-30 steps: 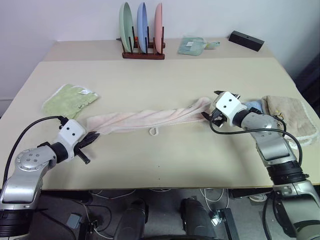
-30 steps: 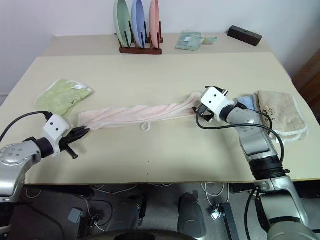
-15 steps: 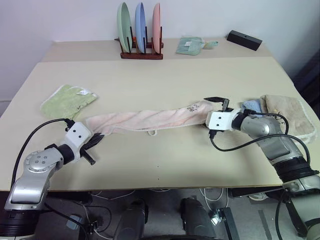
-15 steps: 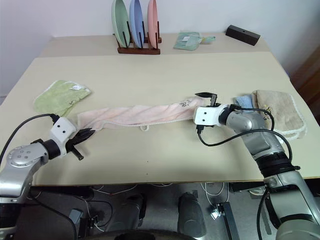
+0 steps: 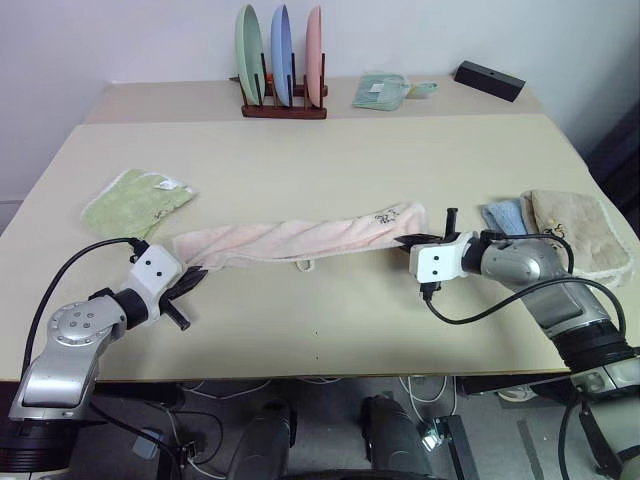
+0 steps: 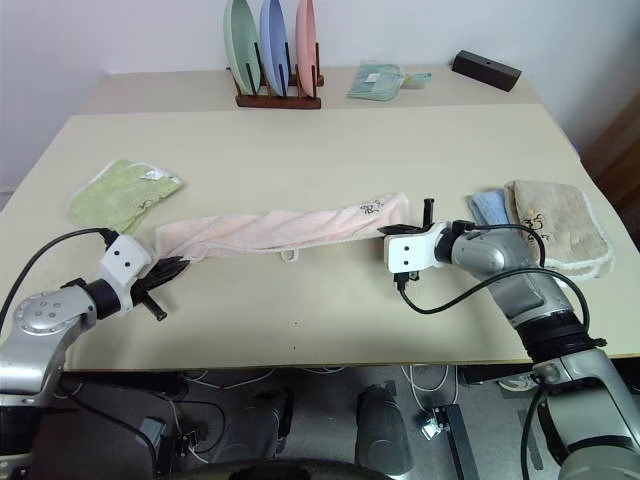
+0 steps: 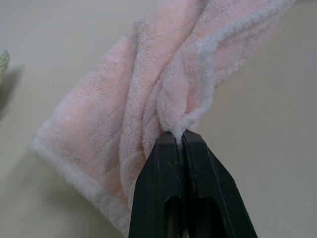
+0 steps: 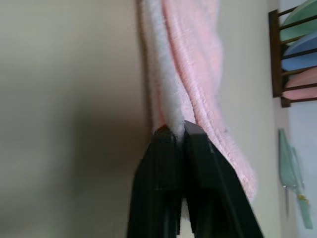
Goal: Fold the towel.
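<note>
The pale pink towel [image 5: 300,238] lies twisted in a long strip across the middle of the table, with a small dark print near its right end and a loop hanging from its near edge. My left gripper [image 5: 197,274] is shut on the towel's left end; in the left wrist view the gripper [image 7: 179,135] pinches a fold of the pink terry [image 7: 148,84]. My right gripper [image 5: 404,243] is shut on the near corner of the towel's right end. The right wrist view shows that gripper [image 8: 174,130] clamping the white hem [image 8: 166,99].
A light green cloth [image 5: 135,200] lies at the left. A beige towel [image 5: 580,230] and a blue cloth [image 5: 503,216] lie at the right edge. At the back stand a plate rack [image 5: 285,60], a small green dustpan and brush and a black box [image 5: 488,80].
My right gripper rolled over, came down a little toward me and shut on the towel's right end, which now lies flatter with its print showing. The left gripper has stayed put.
</note>
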Controlling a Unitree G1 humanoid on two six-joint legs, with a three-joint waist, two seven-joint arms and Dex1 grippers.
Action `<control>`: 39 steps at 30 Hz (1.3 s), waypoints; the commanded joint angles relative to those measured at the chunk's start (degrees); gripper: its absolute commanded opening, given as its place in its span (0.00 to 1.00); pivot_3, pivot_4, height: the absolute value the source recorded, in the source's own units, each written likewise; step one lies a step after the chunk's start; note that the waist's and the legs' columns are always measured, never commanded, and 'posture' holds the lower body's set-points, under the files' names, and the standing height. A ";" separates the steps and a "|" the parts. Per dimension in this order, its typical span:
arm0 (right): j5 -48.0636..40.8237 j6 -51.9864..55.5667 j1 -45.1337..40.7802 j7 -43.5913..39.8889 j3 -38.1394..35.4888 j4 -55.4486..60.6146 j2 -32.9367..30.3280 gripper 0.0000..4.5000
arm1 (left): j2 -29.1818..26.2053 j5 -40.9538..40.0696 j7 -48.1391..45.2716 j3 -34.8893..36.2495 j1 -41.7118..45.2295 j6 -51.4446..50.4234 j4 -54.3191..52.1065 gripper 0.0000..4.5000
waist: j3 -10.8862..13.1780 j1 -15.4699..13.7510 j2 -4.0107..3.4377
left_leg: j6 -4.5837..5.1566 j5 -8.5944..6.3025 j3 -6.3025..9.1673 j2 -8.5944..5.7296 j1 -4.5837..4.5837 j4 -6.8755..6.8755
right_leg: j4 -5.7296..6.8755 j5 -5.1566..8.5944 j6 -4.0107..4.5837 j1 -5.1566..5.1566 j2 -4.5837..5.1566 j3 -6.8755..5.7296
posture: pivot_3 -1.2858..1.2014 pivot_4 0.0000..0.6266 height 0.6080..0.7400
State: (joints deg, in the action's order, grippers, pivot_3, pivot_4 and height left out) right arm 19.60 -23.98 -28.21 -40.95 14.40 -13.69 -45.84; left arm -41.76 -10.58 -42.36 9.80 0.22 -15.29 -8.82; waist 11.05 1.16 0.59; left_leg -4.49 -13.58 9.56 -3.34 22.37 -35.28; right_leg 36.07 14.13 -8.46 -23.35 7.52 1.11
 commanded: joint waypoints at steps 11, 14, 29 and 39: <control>11.00 0.13 -31.21 19.05 -2.91 -21.75 -2.62 0.01 | 5.80 6.02 10.64 -2.34 49.09 17.42 35.88 0.00 | 0.12 -0.29 0.21 | -0.15 0.36 0.04 -0.02 0.05 -0.06 | -0.03 -0.26 0.11 0.02 -0.03 -0.03 | 0.52 0.24 1.00; 12.97 -0.03 -41.64 25.06 -3.19 -27.84 -2.79 0.01 | 5.63 7.13 15.44 -1.32 65.68 23.61 50.87 0.00 | 0.16 0.33 0.28 | -0.38 0.48 0.01 -0.03 0.28 0.04 | -0.09 -0.27 0.06 -0.26 -0.01 -0.03 | 0.52 0.24 1.00; -14.44 13.00 -7.88 -4.37 -9.57 7.78 -7.25 0.01 | -3.99 -1.09 -6.25 -0.05 33.41 18.67 31.29 0.00 | 0.15 4.31 0.13 | -0.09 0.31 -0.86 0.10 1.01 -0.19 | 0.22 -0.16 -0.14 -1.20 0.19 -0.02 | 0.52 0.24 1.00; -29.31 34.53 22.26 -18.89 -20.83 30.70 -18.00 0.01 | -12.53 -12.26 -14.13 10.96 -4.16 -3.02 -1.87 0.00 | 0.14 1.61 0.12 | 0.30 0.09 -1.12 0.25 0.69 -0.73 | 0.39 -0.30 0.07 -0.79 0.11 0.19 | 0.52 0.24 1.00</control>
State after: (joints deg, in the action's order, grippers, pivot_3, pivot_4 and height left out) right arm -7.90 7.56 -6.44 -58.91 -1.79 14.95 -61.96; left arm -52.20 -21.86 -56.49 15.72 -2.87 -16.16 -8.09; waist 11.19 2.76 0.71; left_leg -4.19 -13.49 8.42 -3.08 23.05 -36.08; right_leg 36.45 13.80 -8.34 -24.09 7.62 1.30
